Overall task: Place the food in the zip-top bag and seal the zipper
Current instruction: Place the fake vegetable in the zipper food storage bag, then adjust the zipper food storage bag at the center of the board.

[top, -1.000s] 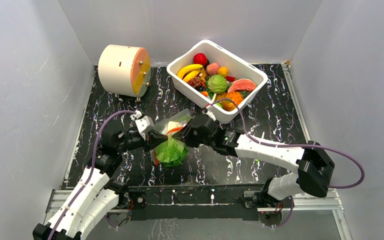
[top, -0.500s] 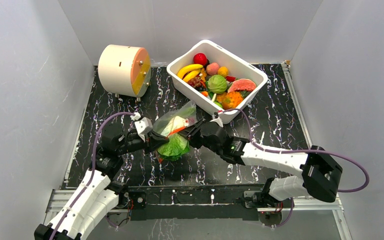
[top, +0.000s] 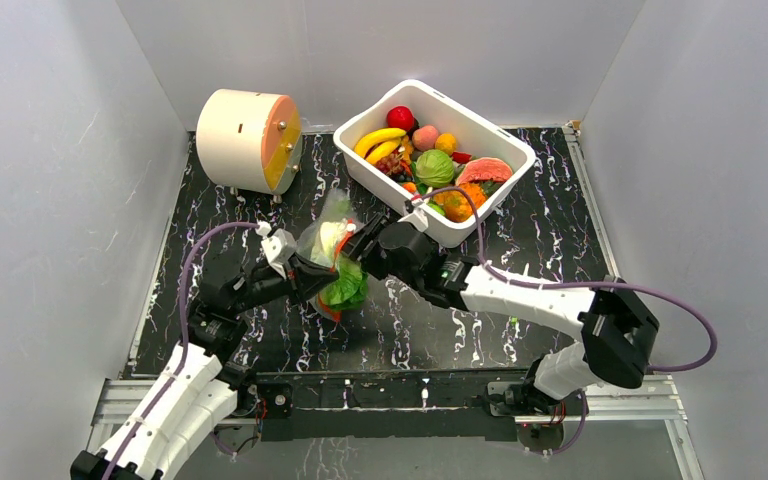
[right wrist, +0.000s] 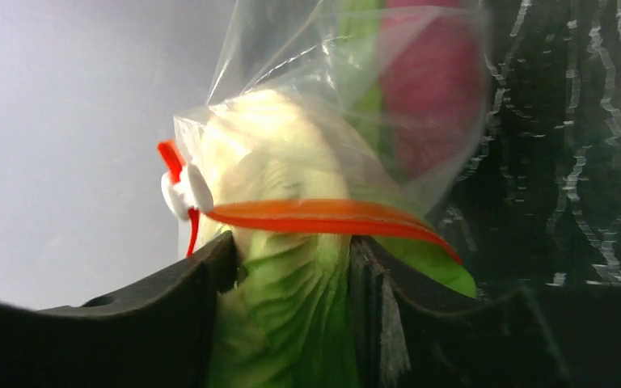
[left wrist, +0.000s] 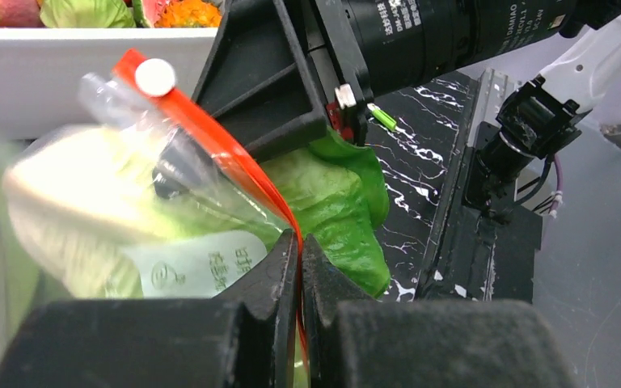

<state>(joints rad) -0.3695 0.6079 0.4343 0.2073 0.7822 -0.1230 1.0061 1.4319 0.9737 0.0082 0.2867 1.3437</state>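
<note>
The clear zip-top bag hangs off the table between my two grippers, with pale and pink food inside. My left gripper is shut on the orange-red zipper beside its white slider; in the top view the left gripper sits at the bag's left. My right gripper is partly open around a green leafy lettuce that sticks partly out under the bag's mouth. In the top view the right gripper is at the bag's right and the lettuce hangs below.
A white tub at the back right holds more food: a banana, a red ball, a green cabbage and a watermelon slice. A cream cylinder with an orange face stands at the back left.
The right gripper has moved toward the back. The bag now stands more upright, and less of the lettuce hangs outside it.
</note>
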